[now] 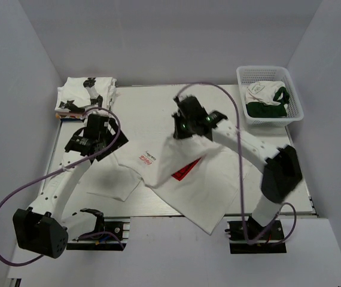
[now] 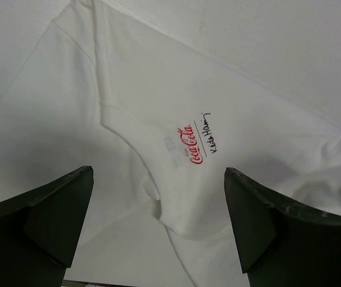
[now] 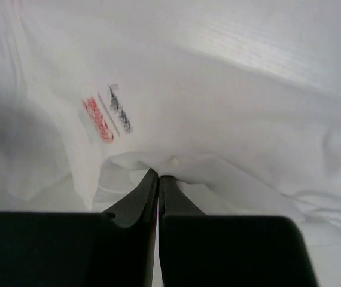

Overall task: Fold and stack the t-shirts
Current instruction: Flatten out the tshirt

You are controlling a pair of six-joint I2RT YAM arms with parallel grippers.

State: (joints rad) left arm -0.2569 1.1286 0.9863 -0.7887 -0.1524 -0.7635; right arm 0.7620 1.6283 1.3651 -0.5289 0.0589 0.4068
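Right wrist: right gripper (image 3: 158, 174) jaws pinched tight on a raised fold of the white t-shirt (image 3: 230, 107), just beside its red-and-black print (image 3: 107, 113). Left gripper (image 2: 158, 172) wide open over the collar (image 2: 128, 128), nothing between jaws. Shirt sprawls across the table (image 1: 152, 98); folded shirts (image 1: 75, 94) far-left corner, mesh basket (image 1: 260, 69) far right.

A white plastic mesh basket (image 1: 272, 120) stands at the upper right of the overhead frame, on the far right corner of the table (image 1: 152, 101). Inside it lies a crumpled bundle of white and dark green cloth (image 1: 266, 98); what kind of garment it is cannot be told. The table is a pale, flat rectangle with a metal rail (image 1: 307, 197) along its right edge. Plain light grey walls (image 1: 158, 42) close in the scene at the back and on both sides.
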